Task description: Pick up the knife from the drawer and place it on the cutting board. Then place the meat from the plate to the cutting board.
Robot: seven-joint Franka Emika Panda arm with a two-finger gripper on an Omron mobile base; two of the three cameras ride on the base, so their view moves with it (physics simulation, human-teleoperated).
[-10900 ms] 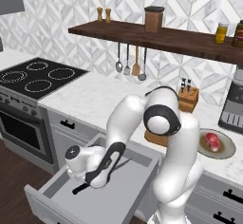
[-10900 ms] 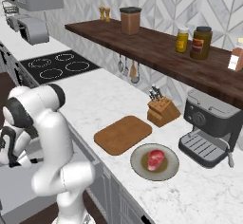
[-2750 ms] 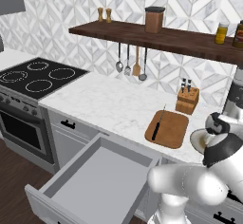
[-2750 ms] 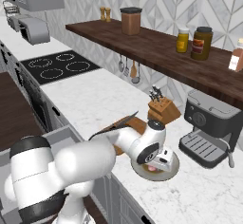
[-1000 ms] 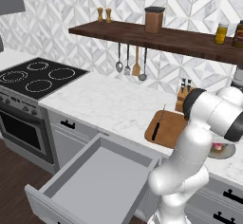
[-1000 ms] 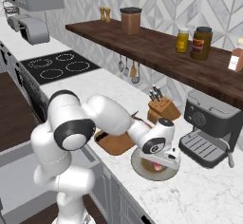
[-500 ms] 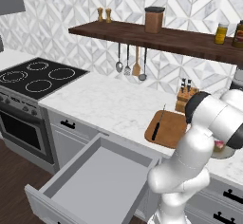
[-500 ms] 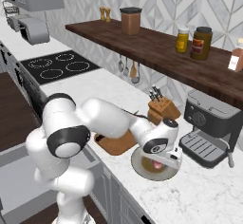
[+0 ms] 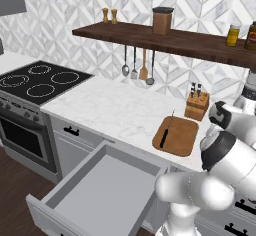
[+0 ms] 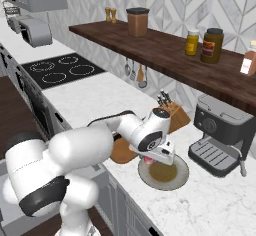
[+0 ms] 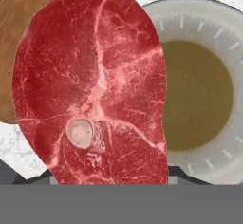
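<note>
Meat (image 11: 92, 90): red, marbled, pale bone

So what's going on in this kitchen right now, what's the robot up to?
The white arm is moving the raw steak off the grey-green plate toward the wooden cutting board. In the hand view the steak sits right in front of the pincer, hanging partly over the plate and partly over the board's edge. The knife already lies on the board, and the wide drawer is still pulled open.
</note>
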